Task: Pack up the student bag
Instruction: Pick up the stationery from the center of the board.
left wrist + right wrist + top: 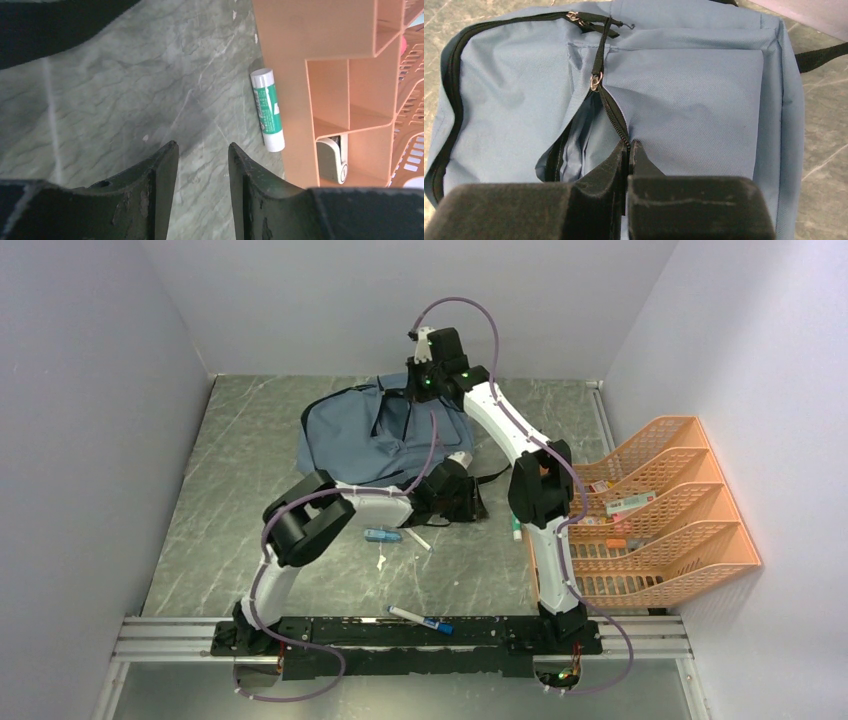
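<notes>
While the right tool (629, 150) is pinched tight on the black zipper (611, 107) of the student bag (684, 100), at its gaping front pocket, the bag lies flat at the far edge of the bench (250, 460), about mid-width. Left tool (200, 155): jaws partly apart, nothing between them, over bare bench. Green-and-white glue stick (267, 110) lies just beside the orange rack (285, 50) at the right edge

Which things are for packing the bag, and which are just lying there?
For the job: student bag, right gripper pinching its pocket zipper, left gripper open by the glue stick.
Lying about: marker, orange tray rack.
</notes>
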You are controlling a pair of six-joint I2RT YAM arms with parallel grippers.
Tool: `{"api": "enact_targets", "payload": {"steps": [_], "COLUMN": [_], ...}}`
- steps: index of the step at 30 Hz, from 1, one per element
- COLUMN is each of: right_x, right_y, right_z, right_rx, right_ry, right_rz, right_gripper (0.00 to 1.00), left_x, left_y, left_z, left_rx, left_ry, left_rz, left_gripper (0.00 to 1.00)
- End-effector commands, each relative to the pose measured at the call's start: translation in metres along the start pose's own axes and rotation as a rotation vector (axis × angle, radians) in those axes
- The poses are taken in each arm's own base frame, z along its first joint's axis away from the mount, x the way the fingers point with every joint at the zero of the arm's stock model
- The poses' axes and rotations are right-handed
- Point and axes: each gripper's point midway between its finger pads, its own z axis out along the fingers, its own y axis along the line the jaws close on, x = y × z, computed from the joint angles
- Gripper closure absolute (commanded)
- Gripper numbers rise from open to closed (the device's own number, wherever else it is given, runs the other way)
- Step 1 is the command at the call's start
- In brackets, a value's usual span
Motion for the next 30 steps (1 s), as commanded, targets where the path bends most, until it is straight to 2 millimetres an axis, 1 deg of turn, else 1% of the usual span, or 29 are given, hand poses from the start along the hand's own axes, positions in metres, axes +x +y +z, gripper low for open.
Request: {"api": "enact_targets", "payload": {"steps": [1, 8, 18, 22, 26, 30], "right_x": [-0.048, -0.044, -0.042, -0.041, -0.040, -0.041], "right_y": [-0.008, -0.010, -0.012, -0.014, -0.014, -0.015], "right_z": [-0.019, -0.018, -0.018, -0.018, -0.019, -0.021], "right_rx": [0.008, 0.009, 0.013, 0.015, 0.017, 0.018], "right_ry": [-0.130, -0.123, -0.119, -0.117, -0.118, -0.122], "right_rz": [-0.012, -0.011, -0.006, -0.007, -0.006, -0.006], "right_gripper": [1.00, 1.00, 1.00, 1.00, 1.00, 1.00], "left_x": [0.000, 0.012, 0.033, 0.036, 0.039, 0.045], "left_y": [-0.040, -0.055, -0.051, -0.055, -0.054, -0.054], "left_z": [0.017, 0.035, 0.053, 0.058, 0.062, 0.066], "left_rx": [0.172, 0.194, 0.151, 0.166, 0.164, 0.151], "left_ry": [0.005, 0.054, 0.115, 0.124, 0.134, 0.153], "left_rz": [-0.021, -0.006, -0.014, -0.025, -0.033, -0.036], "left_gripper": [0.53, 0.50, 0.45, 0.44, 0.43, 0.44]}}
